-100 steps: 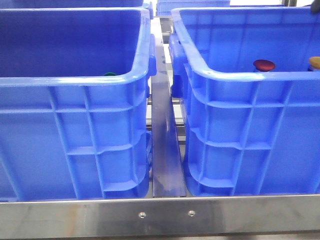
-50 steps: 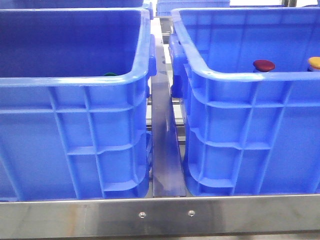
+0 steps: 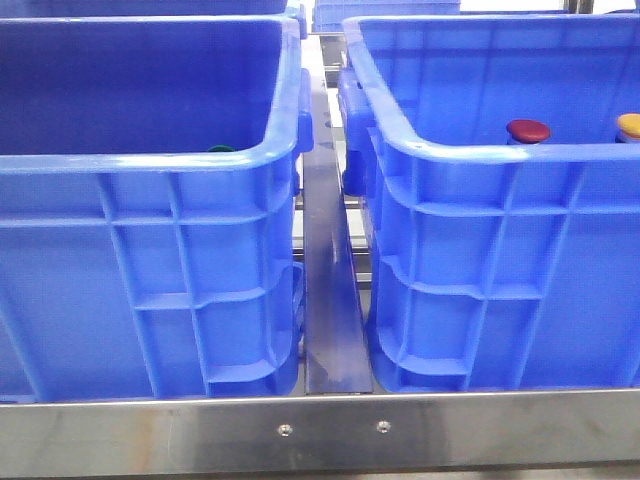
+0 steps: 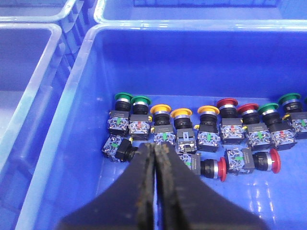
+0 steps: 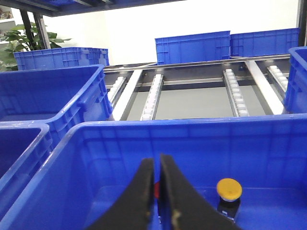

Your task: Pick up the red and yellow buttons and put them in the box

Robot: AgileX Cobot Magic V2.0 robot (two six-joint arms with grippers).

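From my front camera, nearest is a brushed steel rail with two small screws, and behind it two glossy blue crates with ribbed walls and thick rolled rims. The right-hand crate shows a dark-red domed cap and a yellow-orange cap just above its near rim; the left-hand crate shows only a sliver of a green cap. My left gripper hangs over that left crate, its worn black fingers pressed together with nothing between them, above a row of mushroom-head buttons: green, yellow and red caps on dark bodies with pale contact blocks, some upright, some tipped on their sides. My right gripper points down into the right crate, fingers nearly touching and, as far as I can judge, empty; a bit of red peeks between them, and the yellow button stands upright just beside. Beyond lie steel roller tracks and more blue crates.
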